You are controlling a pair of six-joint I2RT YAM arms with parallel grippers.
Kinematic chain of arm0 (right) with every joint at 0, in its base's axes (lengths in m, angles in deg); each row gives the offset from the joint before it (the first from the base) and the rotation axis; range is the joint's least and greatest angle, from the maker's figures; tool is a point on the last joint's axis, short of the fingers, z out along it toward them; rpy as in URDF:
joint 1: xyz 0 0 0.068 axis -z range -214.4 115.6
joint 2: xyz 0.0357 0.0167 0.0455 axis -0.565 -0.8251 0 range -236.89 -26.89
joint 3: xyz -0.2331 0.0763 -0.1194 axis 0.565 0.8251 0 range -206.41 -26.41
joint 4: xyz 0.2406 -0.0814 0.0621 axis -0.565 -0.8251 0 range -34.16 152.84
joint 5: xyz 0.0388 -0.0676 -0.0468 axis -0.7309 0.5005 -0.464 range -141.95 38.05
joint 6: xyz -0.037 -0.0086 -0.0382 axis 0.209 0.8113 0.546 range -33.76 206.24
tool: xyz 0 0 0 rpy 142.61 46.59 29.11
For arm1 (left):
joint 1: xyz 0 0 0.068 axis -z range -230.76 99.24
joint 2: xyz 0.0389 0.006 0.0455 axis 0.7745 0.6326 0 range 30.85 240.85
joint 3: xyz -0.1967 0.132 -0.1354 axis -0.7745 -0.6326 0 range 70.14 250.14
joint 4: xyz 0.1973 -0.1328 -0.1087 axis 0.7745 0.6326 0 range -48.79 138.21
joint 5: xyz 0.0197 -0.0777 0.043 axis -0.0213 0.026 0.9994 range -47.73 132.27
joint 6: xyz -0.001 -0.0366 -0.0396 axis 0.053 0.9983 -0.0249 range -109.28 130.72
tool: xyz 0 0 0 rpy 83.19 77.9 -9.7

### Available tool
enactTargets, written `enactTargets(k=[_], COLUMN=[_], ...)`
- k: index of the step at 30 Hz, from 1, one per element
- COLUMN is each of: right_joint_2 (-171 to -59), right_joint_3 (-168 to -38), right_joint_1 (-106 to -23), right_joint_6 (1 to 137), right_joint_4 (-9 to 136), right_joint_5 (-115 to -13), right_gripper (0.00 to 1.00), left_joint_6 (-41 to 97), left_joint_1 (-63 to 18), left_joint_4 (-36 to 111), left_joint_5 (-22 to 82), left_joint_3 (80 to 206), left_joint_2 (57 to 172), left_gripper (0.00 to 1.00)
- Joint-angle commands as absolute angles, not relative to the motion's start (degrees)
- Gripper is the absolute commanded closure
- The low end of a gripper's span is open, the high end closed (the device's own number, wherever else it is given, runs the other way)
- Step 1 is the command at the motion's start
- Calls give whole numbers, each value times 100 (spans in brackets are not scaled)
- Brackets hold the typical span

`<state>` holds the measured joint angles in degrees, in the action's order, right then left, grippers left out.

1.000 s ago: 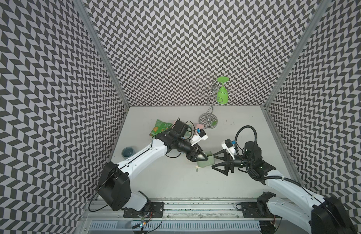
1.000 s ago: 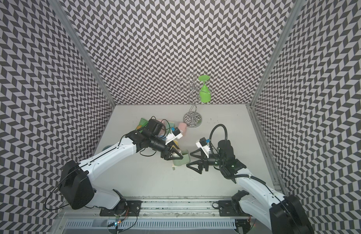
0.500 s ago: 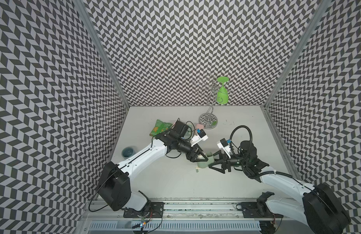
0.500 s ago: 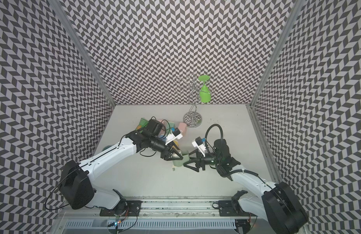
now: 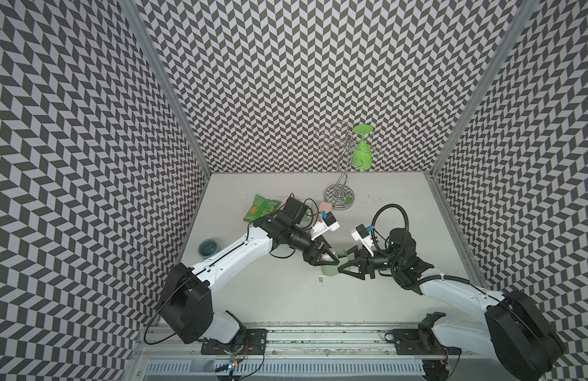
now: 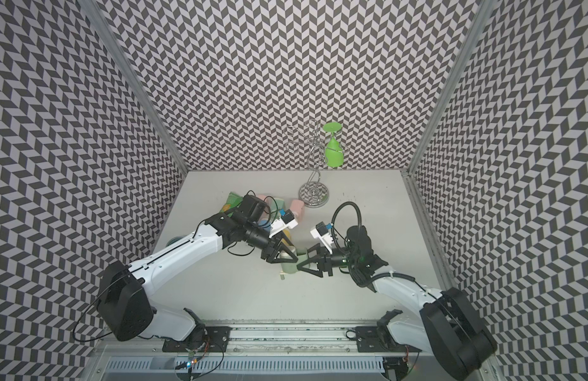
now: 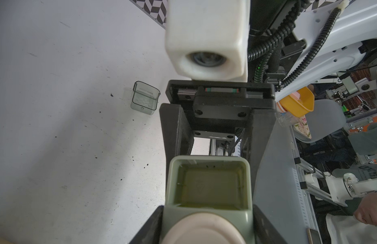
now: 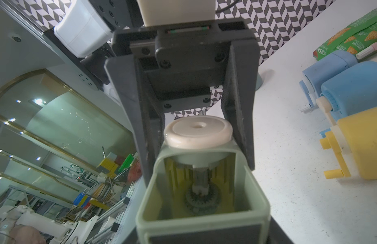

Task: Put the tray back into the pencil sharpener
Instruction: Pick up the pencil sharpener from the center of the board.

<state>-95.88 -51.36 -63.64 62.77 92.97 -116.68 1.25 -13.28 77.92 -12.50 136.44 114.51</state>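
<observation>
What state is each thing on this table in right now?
Pencil sharpener: held, tray slot empty.
Tray: out, standing alone on the table.
Left fingers: shut on the pencil sharpener.
Right fingers: either side of the pencil sharpener, grip unclear.
Wine glass: hanging upside down on its rack.

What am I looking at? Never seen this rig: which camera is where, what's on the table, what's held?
Two white robot arms on a front rail, each ending in a two-fingered hand. The two wide pictures come from one overhead stereo camera; the two close-ups from cameras on the wrists. The left hand clamps a pale green pencil sharpener; the right hand straddles its open end, contact unclear. The clear tray lies apart on the table. Also there: a blue sharpener, a yellow sharpener, a snack packet, a chrome rack holding a green glass.
</observation>
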Motion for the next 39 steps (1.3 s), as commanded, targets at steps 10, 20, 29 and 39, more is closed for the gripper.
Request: enactTargets(k=[10, 20, 29, 39], right_joint_2=[-9212, -9027, -9131, -9311], right_joint_3=[-5068, -5040, -4990, -4989], right_joint_1=[-6426, -6436, -6542, -6675], right_joint_6=[5686, 5249, 4958, 4836], right_joint_4=[10370, 10881, 11349, 11599], right_joint_5=[-11427, -10985, -10644, -10451], right_gripper=[74, 74, 75, 74], left_joint_6=[2285, 3614, 3789, 4008], left_joint_1=[-1717, -1677, -1566, -1472], left_joint_4=[4892, 3197, 2861, 2507], left_joint_5=[-1123, -1510, -1583, -1329], left_joint_3=[12023, 11077, 11092, 11088], left_joint_2=[9893, 9546, 9784, 9868], left_gripper=[1, 14, 24, 44])
